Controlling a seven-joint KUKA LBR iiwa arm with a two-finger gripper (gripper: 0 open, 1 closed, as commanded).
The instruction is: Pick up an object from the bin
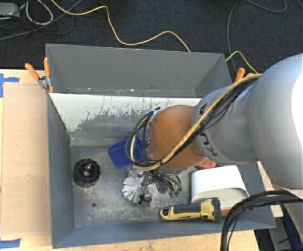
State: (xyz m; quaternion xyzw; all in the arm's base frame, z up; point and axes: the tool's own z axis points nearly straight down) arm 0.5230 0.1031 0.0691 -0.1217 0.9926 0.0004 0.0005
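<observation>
Grey metal bin (130, 72): gripper (155, 184) low at centre front, beside a silvery pleated object (131, 188); spread or closed, cannot tell.

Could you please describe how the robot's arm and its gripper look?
The arm is a thick, rounded, silver-grey tube. Its wrist carries a smooth orange-brown dome cover. Black and yellow cables run along the arm and loop round the cover. Black letters mark the arm near the wrist. The gripper beneath is dark metal.

Bulky silver-grey arm (269, 119), orange wrist cover (175, 137), black and yellow cables (204, 122) along it
</observation>
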